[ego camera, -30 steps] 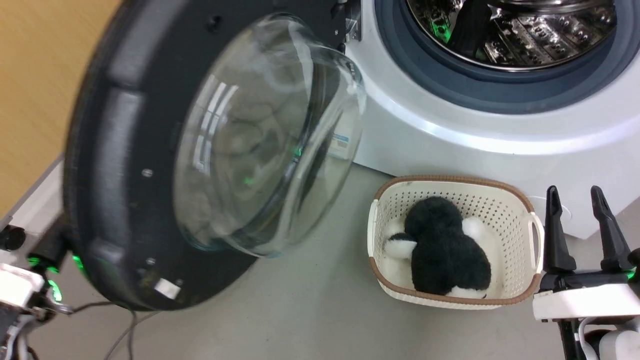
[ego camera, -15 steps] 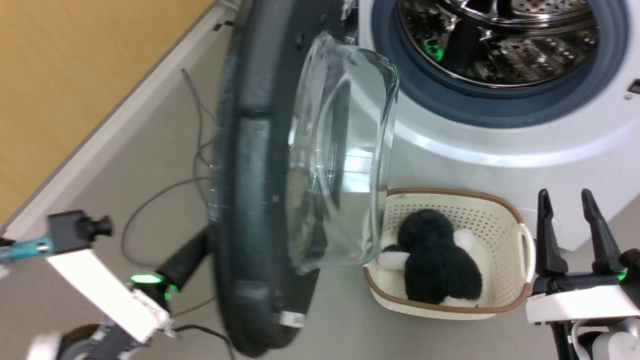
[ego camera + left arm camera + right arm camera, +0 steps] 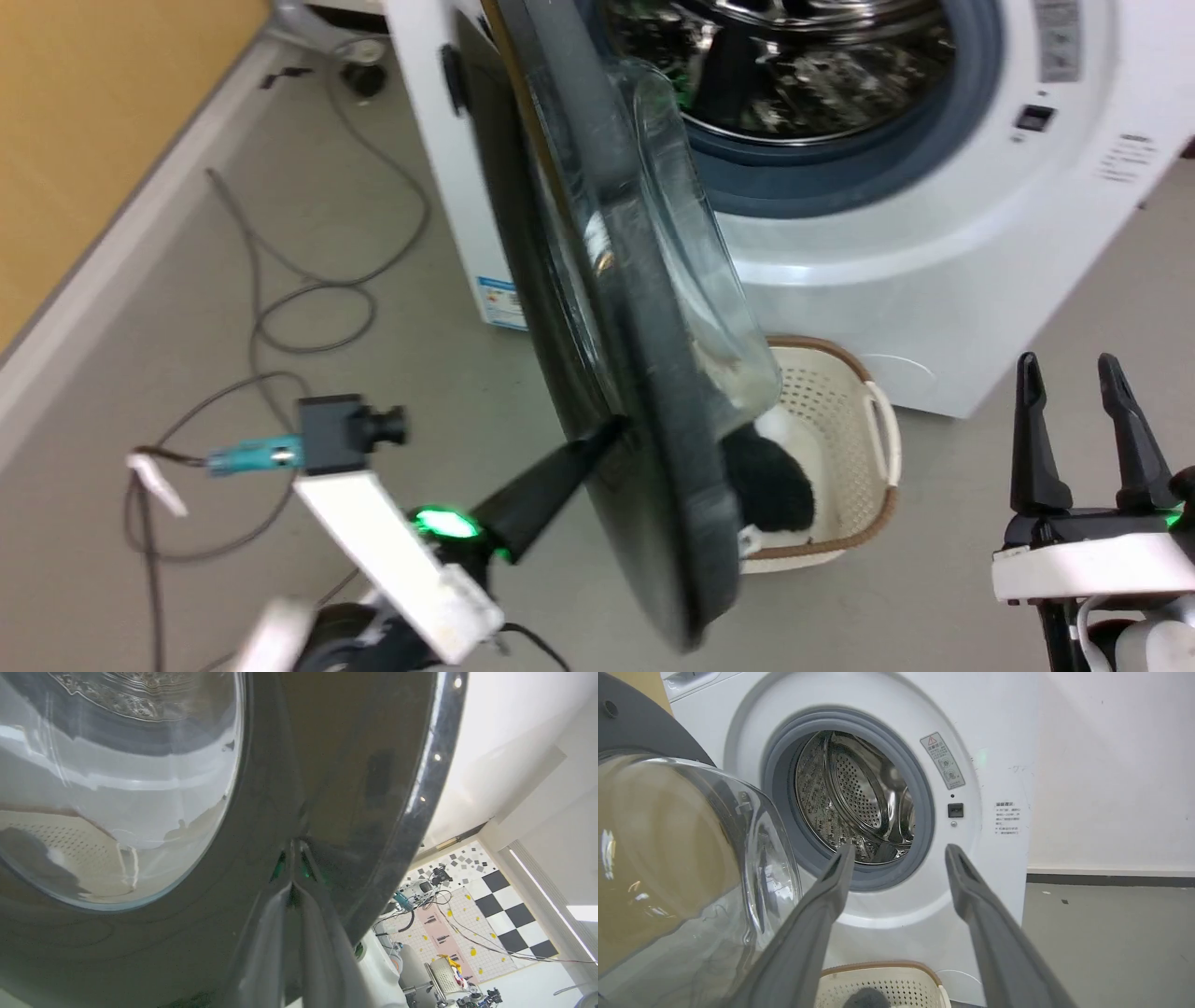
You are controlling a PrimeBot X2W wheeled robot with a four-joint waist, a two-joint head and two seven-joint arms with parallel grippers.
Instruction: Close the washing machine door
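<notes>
The washing machine door (image 3: 644, 411) stands half open and edge-on in the head view, its glass bowl (image 3: 714, 280) bulging toward the white washing machine (image 3: 934, 243). The steel drum (image 3: 794, 65) and grey-blue gasket (image 3: 840, 177) are exposed. My left gripper (image 3: 611, 431) is shut, with its tips pressed against the door's glossy outer face (image 3: 355, 765); the left wrist view shows the fingertips (image 3: 294, 847) together on it. My right gripper (image 3: 1067, 362) hangs open at the lower right, away from the door. Between its fingers (image 3: 817, 914) the right wrist view looks at the drum (image 3: 859, 798).
A cream perforated basket (image 3: 864, 411) holding a black-and-white plush toy (image 3: 766, 485) sits on the floor against the machine, right under the door's swing. Dark cables (image 3: 280, 308) loop over the grey floor at left. A wooden wall (image 3: 93, 93) runs along the far left.
The door has swung from facing me broadly to edge-on, nearer the machine. My left gripper has followed behind it, pressing on its outer face. The head view has also shifted.
</notes>
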